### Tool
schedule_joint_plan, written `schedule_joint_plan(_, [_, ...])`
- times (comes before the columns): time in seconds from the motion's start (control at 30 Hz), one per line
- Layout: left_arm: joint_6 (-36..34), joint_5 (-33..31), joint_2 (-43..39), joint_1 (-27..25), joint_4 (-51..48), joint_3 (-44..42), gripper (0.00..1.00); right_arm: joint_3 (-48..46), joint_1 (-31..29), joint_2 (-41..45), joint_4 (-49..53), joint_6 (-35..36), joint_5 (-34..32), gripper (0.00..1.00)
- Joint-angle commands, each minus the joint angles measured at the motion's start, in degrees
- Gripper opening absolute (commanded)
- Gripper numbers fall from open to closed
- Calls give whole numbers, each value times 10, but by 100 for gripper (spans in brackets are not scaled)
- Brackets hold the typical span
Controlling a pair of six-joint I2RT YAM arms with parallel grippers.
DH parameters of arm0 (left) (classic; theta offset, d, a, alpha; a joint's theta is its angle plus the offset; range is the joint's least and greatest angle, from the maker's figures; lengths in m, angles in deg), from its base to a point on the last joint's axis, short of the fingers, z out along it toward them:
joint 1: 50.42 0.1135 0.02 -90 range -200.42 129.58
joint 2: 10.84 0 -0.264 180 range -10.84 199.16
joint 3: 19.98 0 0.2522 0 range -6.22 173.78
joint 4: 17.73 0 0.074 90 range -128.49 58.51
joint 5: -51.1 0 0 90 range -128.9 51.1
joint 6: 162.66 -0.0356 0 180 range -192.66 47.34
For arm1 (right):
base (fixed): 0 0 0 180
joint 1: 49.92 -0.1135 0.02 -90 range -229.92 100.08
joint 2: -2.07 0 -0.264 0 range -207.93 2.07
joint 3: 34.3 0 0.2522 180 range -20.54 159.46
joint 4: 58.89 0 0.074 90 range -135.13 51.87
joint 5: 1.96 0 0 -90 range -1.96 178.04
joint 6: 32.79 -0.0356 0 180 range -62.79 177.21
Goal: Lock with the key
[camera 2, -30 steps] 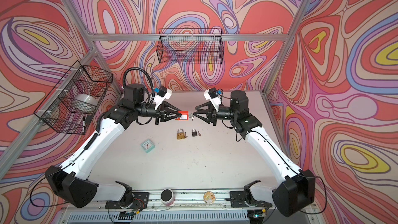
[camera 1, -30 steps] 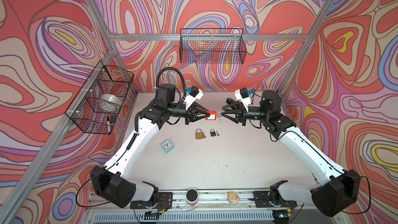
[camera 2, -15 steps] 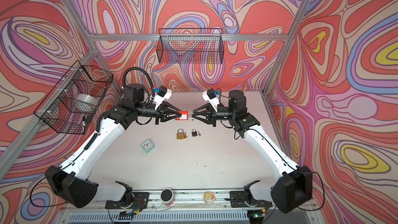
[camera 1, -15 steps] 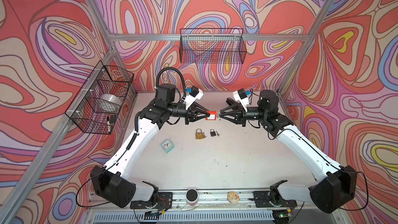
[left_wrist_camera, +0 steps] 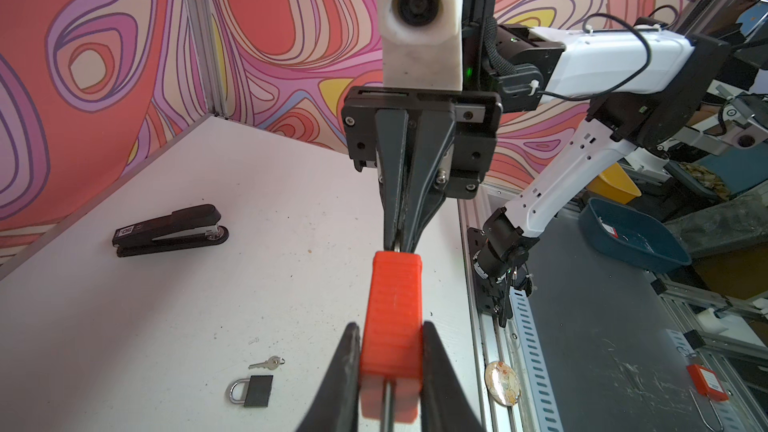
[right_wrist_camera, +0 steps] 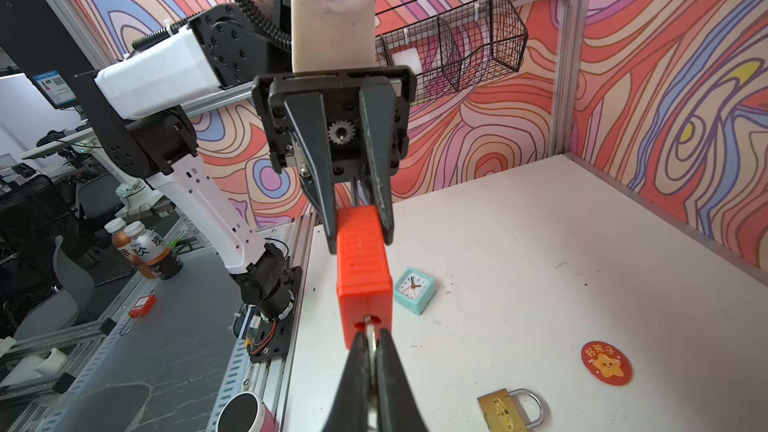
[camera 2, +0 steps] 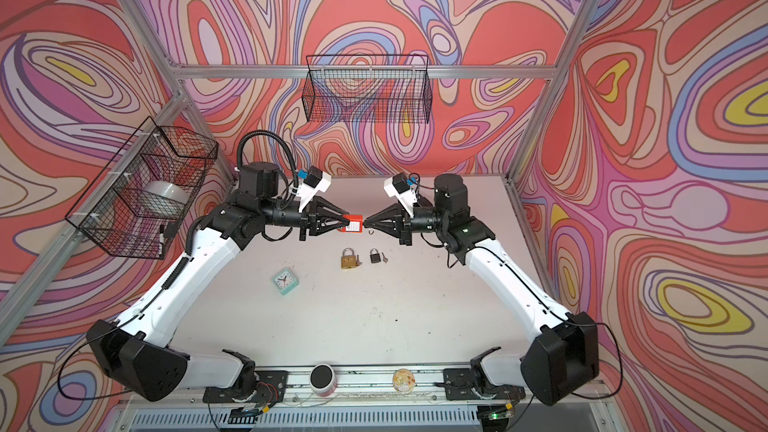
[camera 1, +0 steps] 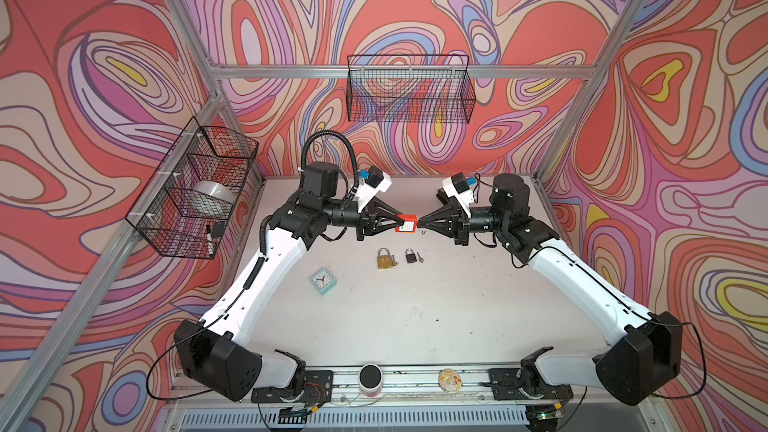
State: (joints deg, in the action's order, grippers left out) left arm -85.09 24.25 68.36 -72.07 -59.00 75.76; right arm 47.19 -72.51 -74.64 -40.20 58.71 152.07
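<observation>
**Key at the Lock, Both Grippers Clamped**

Holds the red plastic padlock (camera 1: 406,224) in mid-air above the white tabletop (camera 1: 415,326), toward the back of the table and between the two arms. Clamps it by its ribbed sides in the left gripper (camera 1: 399,223), jaws narrowed onto the body, with the thin metal shackle running back toward the palm. Turns the keyhole end toward the opposite arm.

Pinches the silver metal key (right_wrist_camera: 371,332) in the right gripper (right_wrist_camera: 372,340), jaws squeezed together on the key's head. Sets the key's tip into the keyhole on the padlock's end face; cannot tell how deep. Points both grippers tip to tip along one line in both top views, with a small key ring (camera 1: 423,231) dangling under the meeting point.

Shows, on the table in front of the held lock, a brass padlock (camera 1: 384,258) lying flat and a small black padlock (camera 1: 410,256) near it, apart. Places a loose silver key (camera 1: 420,259) just beside the black one. Sets a square teal alarm clock (camera 1: 323,281) further toward the left arm. Reveals a black stapler (left_wrist_camera: 170,230) flat on the table in the left wrist view, and a round red badge with a yellow star (right_wrist_camera: 606,363) near the brass padlock in the right wrist view.
</observation>
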Motion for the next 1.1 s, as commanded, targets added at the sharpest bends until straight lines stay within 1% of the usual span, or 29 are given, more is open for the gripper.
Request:
schedule_joint_plan(0.0, [-9,6,-12,1,-5,0,0,9,-7,11,11,28,-23,0])
schedule_joint_plan(0.23, [-25,-10,-12,7,-17,2,0,-3,-7,34,17,52,-64,0])
schedule_joint_plan(0.4, [-48,-21,-17,11,-23,1,0,-1,-7,37,56,57,-63,0])
schedule_joint_plan(0.57, [-68,-27,-19,18,-37,1,0,-4,-1,43,74,54,-52,0])
schedule_joint_plan(1.07, [-80,-73,-20,27,-59,6,0,-14,24,53,108,53,-58,0])
